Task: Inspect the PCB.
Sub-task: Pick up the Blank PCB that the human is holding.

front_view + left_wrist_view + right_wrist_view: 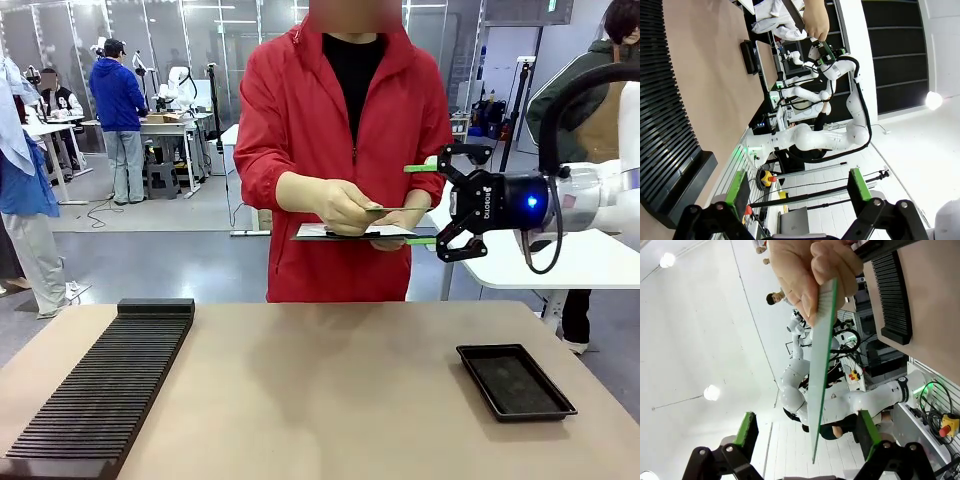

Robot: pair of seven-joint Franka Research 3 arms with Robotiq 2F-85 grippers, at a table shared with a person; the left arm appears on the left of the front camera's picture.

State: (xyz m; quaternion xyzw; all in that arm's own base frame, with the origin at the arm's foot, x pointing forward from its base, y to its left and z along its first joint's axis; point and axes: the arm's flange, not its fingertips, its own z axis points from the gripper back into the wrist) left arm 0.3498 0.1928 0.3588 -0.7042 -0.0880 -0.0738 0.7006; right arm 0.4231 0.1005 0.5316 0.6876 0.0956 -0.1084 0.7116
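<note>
The PCB (pixel 398 209) is off the table (pixel 320 400). The person's hand (pixel 345 205) pinches it by one end at chest height, just above a clipboard (pixel 350 232) with white paper that the person also holds. I judge this to be a presentation for handover: the free end of the board points into my right gripper (pixel 420 204), whose jaws stand fully apart with one pad on either side of the board and touch nothing. The left gripper (pixel 797 190) is likewise released and empty, held raised above the table, out of the front view. The black tray (pixel 515 380) lies on the table below the right arm. Both views of the board are edge-on, so its face cannot be read. The pinched end is covered by the person's fingers. I cannot tell how deep the board reaches between the pads.
</note>
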